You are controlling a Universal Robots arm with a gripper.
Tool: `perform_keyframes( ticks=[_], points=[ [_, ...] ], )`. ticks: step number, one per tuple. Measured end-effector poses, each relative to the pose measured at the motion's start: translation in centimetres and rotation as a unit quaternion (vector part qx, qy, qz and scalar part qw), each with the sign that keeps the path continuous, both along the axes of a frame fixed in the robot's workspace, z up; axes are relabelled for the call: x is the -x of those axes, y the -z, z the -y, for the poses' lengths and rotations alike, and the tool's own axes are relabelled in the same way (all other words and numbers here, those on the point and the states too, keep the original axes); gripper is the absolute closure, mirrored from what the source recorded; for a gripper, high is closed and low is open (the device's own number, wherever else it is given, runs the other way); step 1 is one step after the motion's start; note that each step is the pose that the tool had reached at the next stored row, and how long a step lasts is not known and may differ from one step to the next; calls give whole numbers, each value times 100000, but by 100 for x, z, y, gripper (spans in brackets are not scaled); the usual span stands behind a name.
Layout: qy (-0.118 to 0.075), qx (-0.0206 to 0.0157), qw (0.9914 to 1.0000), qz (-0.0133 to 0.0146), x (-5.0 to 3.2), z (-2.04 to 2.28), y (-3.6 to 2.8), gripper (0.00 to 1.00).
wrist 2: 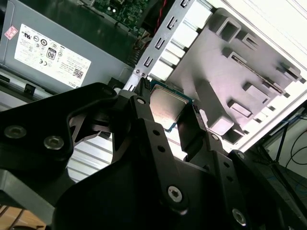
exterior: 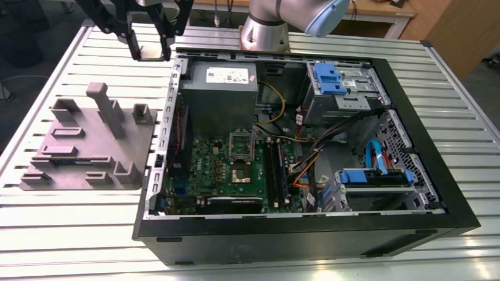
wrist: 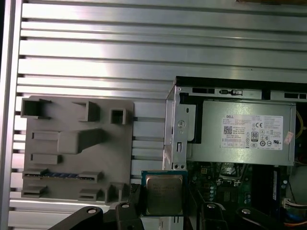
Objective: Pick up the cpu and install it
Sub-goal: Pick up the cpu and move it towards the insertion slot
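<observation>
Pincer (exterior: 150,47) is seen clamped on the cpu (wrist: 164,194), which is held clear of the slatted table (wrist: 96,57), between the grey fixture (wrist: 72,143) and the open computer case (exterior: 312,234).

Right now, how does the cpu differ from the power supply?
Size: the cpu is a small flat square; the power supply is a big box. Look: the cpu has a silver-grey top with a thin green edge; the power supply is grey with a white label. State: the cpu is held in the gripper, outside the computer case; the power supply sits mounted inside it. Both are greyish.
</observation>
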State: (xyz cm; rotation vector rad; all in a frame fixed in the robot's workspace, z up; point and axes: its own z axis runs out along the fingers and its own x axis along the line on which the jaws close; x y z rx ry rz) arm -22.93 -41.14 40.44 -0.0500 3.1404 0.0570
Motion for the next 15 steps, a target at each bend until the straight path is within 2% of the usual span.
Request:
perform_keyframes(
  ticks=[15],
  points=[
    [2, -2, 100000, 1, -113, 0, 0, 53]
  ],
)
